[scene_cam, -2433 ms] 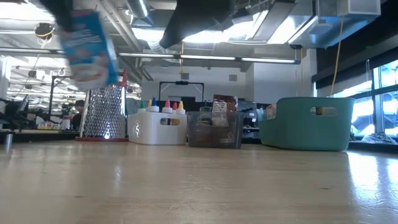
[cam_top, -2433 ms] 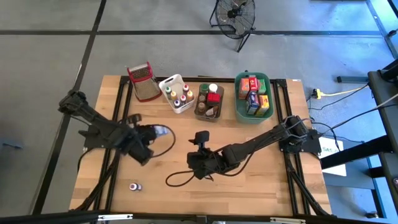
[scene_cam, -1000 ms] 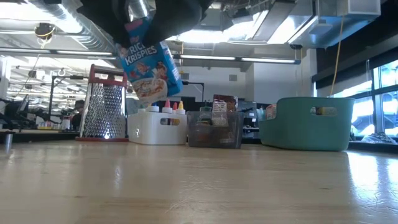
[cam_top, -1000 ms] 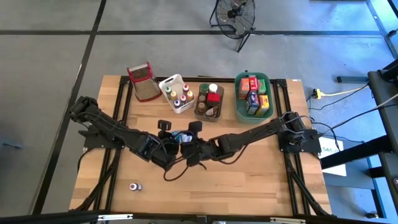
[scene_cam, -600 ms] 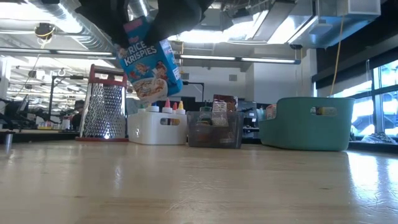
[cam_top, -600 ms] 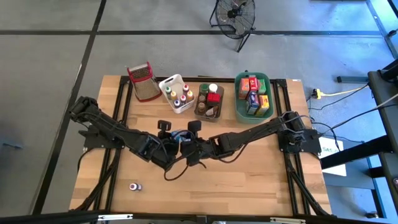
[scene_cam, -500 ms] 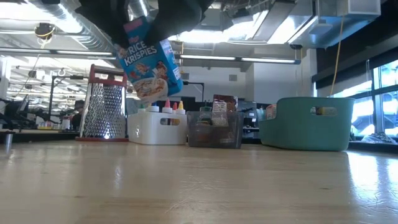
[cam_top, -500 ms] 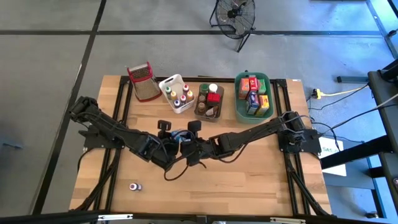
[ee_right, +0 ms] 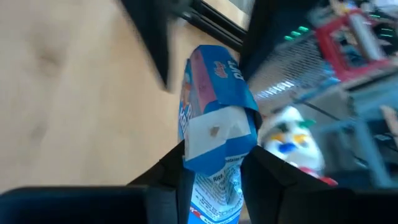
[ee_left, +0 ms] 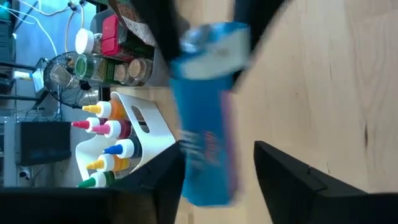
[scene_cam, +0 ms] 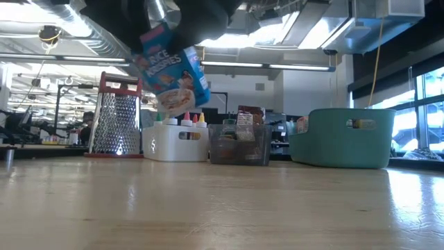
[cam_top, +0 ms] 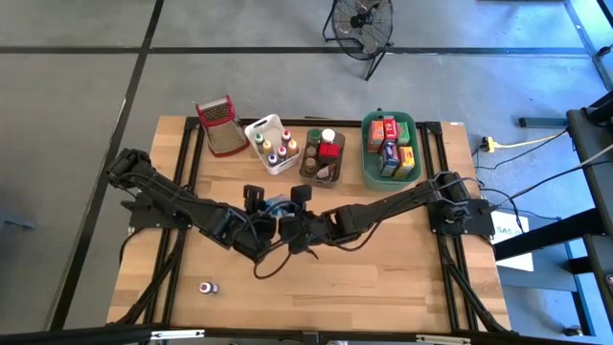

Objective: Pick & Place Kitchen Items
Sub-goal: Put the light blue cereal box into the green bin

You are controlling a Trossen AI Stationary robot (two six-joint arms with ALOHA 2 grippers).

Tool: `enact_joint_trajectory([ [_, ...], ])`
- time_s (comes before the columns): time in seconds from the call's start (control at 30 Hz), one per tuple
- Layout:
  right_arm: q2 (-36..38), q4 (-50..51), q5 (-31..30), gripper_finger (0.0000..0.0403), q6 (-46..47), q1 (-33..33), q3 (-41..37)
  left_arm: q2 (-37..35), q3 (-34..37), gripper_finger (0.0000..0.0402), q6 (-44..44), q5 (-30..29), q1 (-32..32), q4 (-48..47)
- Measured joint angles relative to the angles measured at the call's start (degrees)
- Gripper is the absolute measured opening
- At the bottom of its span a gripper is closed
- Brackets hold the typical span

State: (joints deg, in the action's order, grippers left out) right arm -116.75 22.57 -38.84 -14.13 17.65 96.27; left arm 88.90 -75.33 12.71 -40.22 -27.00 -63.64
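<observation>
Blue cereal box (scene_cam: 173, 71) is hanging in the air above the middle of the desk (cam_top: 402, 278), in front of the white bottle tub (cam_top: 271, 143). Right gripper (ee_right: 211, 165) jaws are pinching it while left gripper (ee_left: 217, 168) jaws are standing wide around it, likely passing it over.

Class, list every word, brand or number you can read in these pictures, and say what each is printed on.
"Rice": small print on the blue cereal box, right wrist view; the rest of that line is cut off.
Large white lettering on the box's front, low view: "Rice Krispies", the first letter partly hidden.
Labels on the jars in the brown tub: too small to read.
Print on the boxes in the green tub: too small to read.
</observation>
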Motion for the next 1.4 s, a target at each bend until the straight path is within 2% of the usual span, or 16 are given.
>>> enact_joint_trajectory([
  [0.2,0.0,5.8,-12.9,0.0113,1.9,0.7,0.0,0.0,0.0,0.0213,0.0,-3.2,-0.7,-0.7],
  [0.37,0.0,15.7,-28.0,0.0112,7.4,1.9,-0.1,0.0,0.0,0.0216,-0.3,-3.9,-2.2,-4.0],
  [0.57,0.0,26.2,-33.2,0.0112,14.7,3.1,-0.1,0.0,0.0,0.0215,0.0,-6.3,-3.1,-8.7],
  [0.7,0.2,38.1,-37.8,0.0112,25.2,3.1,-0.1,0.0,0.0,0.0216,3.7,-6.4,-3.3,-13.8],
  [0.8,1.9,50.4,-36.8,0.0112,39.8,2.7,-0.1,0.0,0.0,0.0215,7.0,-6.5,-3.3,-17.0],
  [0.9,4.4,66.4,-32.8,0.0112,59.5,1.7,-0.1,0.0,0.0,0.0214,9.5,-6.8,-3.3,-19.2],
  [0.93,5.4,68.2,-31.0,0.0112,65.4,1.2,-0.4,0.0,0.0,0.0215,9.9,-6.8,-3.3,-19.7],
  [1.03,11.5,65.6,-24.3,0.0112,65.4,-0.7,-3.4,0.0,0.0,0.0216,10.3,-6.8,-3.3,-19.9],
  [1.1,14.7,67.5,-23.3,0.0112,71.3,-2.2,-4.7,0.0,0.0,0.0216,10.9,-6.9,-3.3,-20.1],
  [1.17,18.5,66.0,-20.9,0.0112,73.2,-3.6,-8.6,0.0,0.0,0.0214,11.5,-7.1,-3.3,-20.2],
  [1.27,25.0,63.3,-21.4,0.0112,78.0,-6.0,-13.8,0.0,1.1,0.0214,12.6,-7.2,-3.3,-20.3],
  [1.4,28.9,62.0,-21.4,0.0112,87.3,-9.2,-21.8,0.0,3.6,0.0216,13.7,-6.8,-3.3,-20.5],
])
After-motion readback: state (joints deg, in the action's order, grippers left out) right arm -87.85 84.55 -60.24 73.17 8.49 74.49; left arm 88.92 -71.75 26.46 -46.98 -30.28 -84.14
